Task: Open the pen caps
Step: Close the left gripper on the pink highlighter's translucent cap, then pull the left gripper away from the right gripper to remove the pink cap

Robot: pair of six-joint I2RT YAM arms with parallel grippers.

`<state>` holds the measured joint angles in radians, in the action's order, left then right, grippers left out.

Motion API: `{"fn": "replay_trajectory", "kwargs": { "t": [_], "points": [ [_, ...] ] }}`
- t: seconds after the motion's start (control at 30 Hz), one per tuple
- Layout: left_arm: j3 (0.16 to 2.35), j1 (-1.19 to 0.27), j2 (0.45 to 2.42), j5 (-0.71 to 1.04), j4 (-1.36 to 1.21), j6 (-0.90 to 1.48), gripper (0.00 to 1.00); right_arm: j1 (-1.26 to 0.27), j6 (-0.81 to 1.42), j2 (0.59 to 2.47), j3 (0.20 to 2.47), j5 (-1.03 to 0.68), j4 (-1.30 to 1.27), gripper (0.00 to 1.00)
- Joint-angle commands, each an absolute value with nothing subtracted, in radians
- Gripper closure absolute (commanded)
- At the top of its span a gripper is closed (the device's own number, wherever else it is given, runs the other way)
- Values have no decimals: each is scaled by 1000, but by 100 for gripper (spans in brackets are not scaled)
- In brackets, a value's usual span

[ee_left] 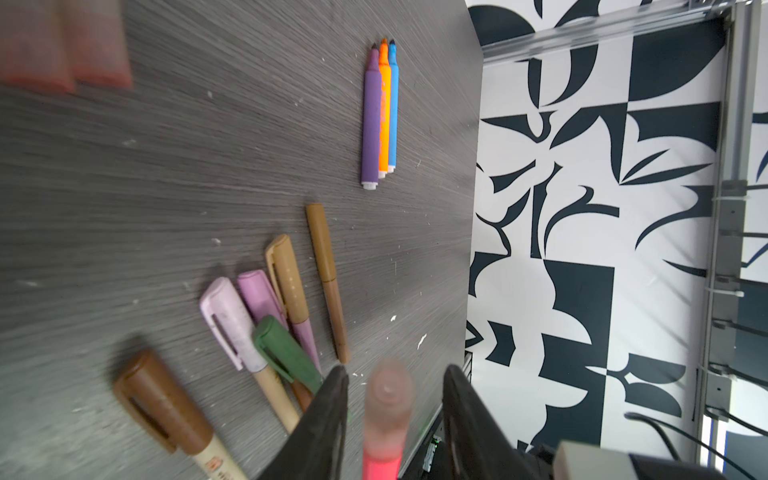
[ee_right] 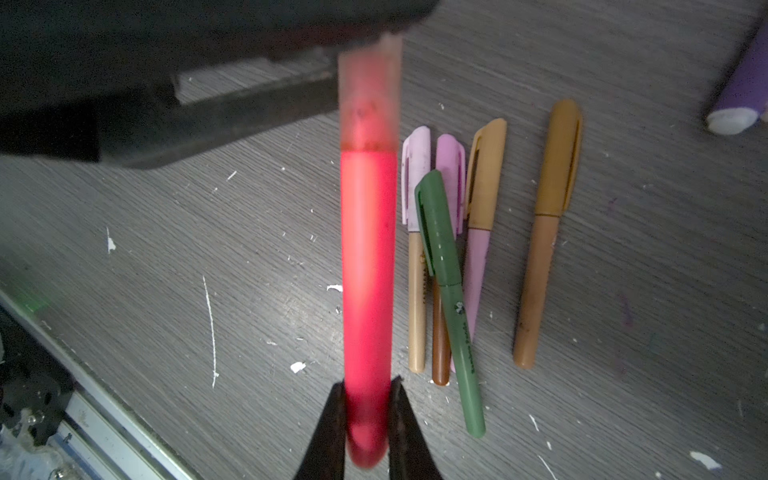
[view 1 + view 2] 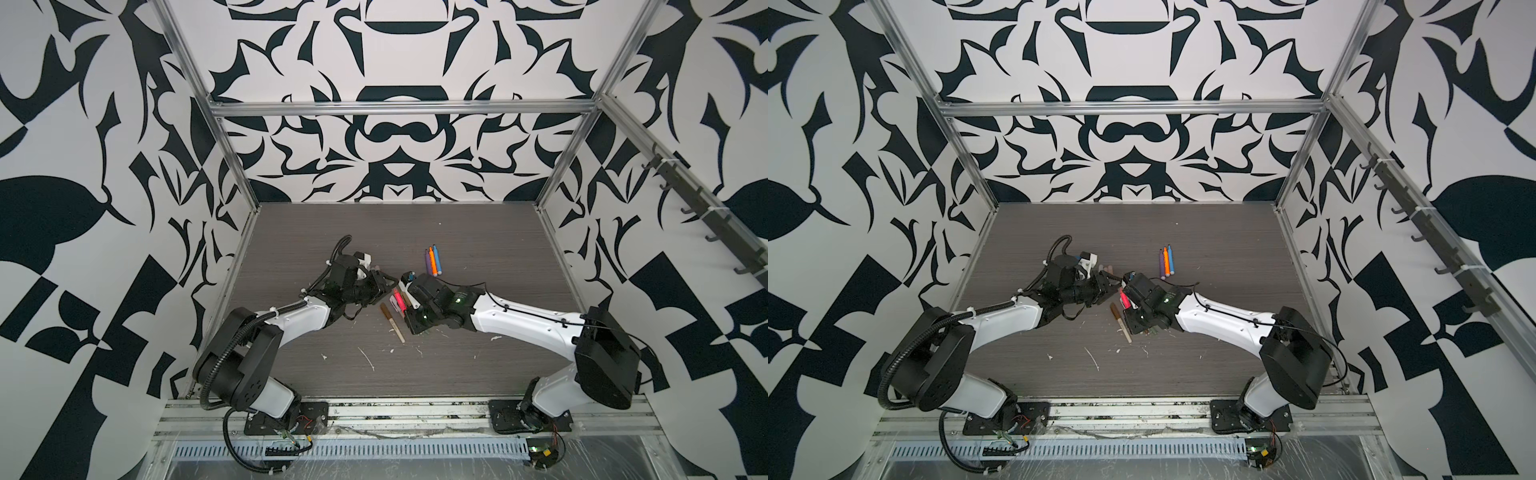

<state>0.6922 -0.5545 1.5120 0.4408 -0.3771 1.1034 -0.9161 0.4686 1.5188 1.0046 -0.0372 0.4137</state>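
- The pinkish cap (image 2: 370, 91) is a short, cloudy, see-through tube. A red glow shows through it, and a dark seam marks where it meets the barrel. It sits on the end of the pink-red pen (image 2: 368, 270).
- That pen has a smooth, bright, unmarked barrel. It is held over the middle of the worktop (image 2: 166, 249), between the two arms in both top views (image 3: 398, 300).
- The right tool (image 2: 368, 419) is clamped on the pen's tail end, with both black fingers pressed against the barrel.
- The left tool (image 1: 397, 370) stands partly open around the cap. One finger is on each side, and a gap shows on both sides in the left wrist view, so it grips nothing.
- Just beside the held pen lies a cluster of capped pens (image 2: 440, 249). They have pale lilac, pink-lilac and tan clip caps on tan, brown and lilac bodies, and a dark green pen (image 2: 446, 291) lies slanted across them.
- An ochre-capped brown pen (image 2: 544, 232) lies a little apart from that cluster.
- A brown-capped pen (image 1: 166, 411) with a cream body lies on the cluster's other side.
- Farther back, a purple pen (image 1: 372, 120), an orange pen (image 1: 384, 108) and a blue pen (image 1: 393, 104) lie touching side by side, with their tips bare.
- Two loose caps (image 1: 62, 45), pinkish and blurred, lie side by side near the left arm.
- White flecks (image 2: 110, 243) are scattered over the grey wood-grain surface.
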Motion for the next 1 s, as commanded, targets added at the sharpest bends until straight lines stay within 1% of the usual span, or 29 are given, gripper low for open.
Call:
{"fn": "replay_trajectory", "kwargs": {
  "t": [0.0, 0.07, 0.2, 0.23, 0.27, 0.33, 0.37, 0.53, 0.8, 0.83, 0.9, 0.97],
  "points": [
    [719, -567, 1533, 437, -381, 1103, 66, -918, 473, 1484, 1017, -41, 400, 86],
    [720, -569, 1534, 436, -382, 1101, 74, -918, 474, 1482, 1017, -41, 402, 86],
    [715, -570, 1531, 440, -383, 1094, 99, -918, 474, 1472, 1016, -28, 407, 86],
    [715, -571, 1528, 442, -383, 1094, 100, -919, 474, 1467, 1014, -24, 407, 84],
    [712, -571, 1524, 443, -383, 1094, 100, -919, 474, 1460, 1012, -19, 406, 79],
    [707, -571, 1515, 442, -384, 1094, 100, -916, 475, 1445, 1003, -12, 396, 64],
    [703, -571, 1509, 442, -383, 1095, 100, -917, 478, 1438, 995, -15, 384, 60],
    [689, -577, 1489, 443, -383, 1098, 100, -901, 497, 1449, 991, -51, 355, 59],
    [664, -583, 1449, 446, -400, 1116, 100, -868, 507, 1483, 997, -91, 331, 64],
    [663, -584, 1444, 446, -399, 1117, 100, -866, 509, 1482, 997, -94, 328, 67],
    [662, -584, 1438, 443, -397, 1115, 100, -862, 510, 1481, 993, -95, 324, 79],
    [660, -584, 1434, 442, -395, 1114, 100, -860, 514, 1475, 987, -94, 322, 98]
  ]
}}
